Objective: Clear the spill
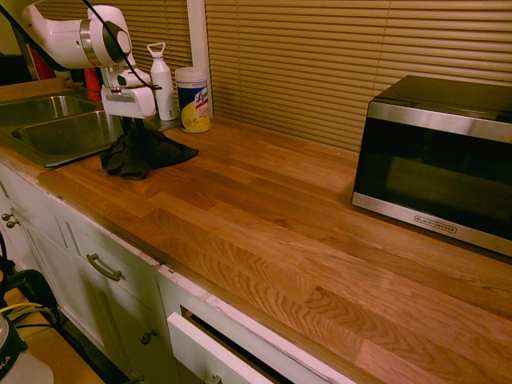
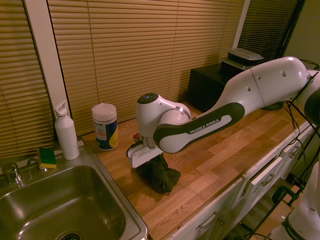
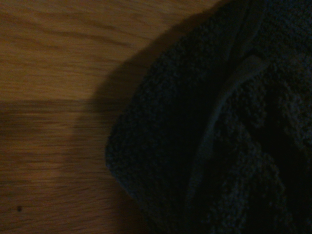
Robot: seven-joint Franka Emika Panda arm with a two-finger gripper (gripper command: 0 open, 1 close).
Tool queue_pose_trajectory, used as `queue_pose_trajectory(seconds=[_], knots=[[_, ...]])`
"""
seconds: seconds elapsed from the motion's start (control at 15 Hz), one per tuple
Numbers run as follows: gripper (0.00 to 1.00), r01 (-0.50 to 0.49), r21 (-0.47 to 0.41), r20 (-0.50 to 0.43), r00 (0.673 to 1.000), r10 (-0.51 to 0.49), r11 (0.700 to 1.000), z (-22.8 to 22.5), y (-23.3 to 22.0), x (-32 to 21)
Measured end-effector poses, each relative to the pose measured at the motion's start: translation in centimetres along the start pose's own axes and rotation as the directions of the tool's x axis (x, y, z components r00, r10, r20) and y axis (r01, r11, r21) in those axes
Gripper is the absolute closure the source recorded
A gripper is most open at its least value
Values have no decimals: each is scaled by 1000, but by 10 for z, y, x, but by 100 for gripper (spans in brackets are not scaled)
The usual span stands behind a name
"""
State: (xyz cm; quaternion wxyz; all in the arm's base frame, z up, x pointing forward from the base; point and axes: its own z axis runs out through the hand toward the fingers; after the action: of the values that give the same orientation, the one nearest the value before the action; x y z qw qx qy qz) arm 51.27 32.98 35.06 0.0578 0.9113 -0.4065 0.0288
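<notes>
Kitchen counter (image 1: 280, 216) of wood planks, slatted blinds behind, steel sink (image 1: 56, 132) at the far left in the first exterior view, microwave (image 1: 436, 160) at the right.

- Gripper (image 2: 154, 158) points straight down, jaws pressed together on a bunched top fold of the dark rag (image 1: 144, 152). Rag hangs from the pinch with its lower folds spread and dragging on the wood; held this way, I judge, so the cloth works as a wiping pad while the fingers stay off the counter.
- Rag sits just beside the sink edge, near the wipes canister (image 1: 193, 98) and white bottle (image 1: 162, 80), both upright at the back, clear of the wiping path.
- Yellow-green sponge (image 2: 48, 157) rests on the sink rim, unused.
- Spill: no clear drops or blotches show on the open wood in either exterior view. Wrist view shows bare planks beside the rag's rough nap, plus 1 tiny dark speck (image 3: 19, 208) well away from the cloth; cannot tell if it is leftover liquid or a mark in the wood. Any remaining liquid would be under the rag, hidden.
- Judgement: wiping under way or nearly done.
</notes>
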Motion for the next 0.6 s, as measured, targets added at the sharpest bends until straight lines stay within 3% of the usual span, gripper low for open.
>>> queue_pose_trajectory(seconds=[0.6], knots=[[0,6,-6,-1,1000,-6,1000,-4,-17,-8]])
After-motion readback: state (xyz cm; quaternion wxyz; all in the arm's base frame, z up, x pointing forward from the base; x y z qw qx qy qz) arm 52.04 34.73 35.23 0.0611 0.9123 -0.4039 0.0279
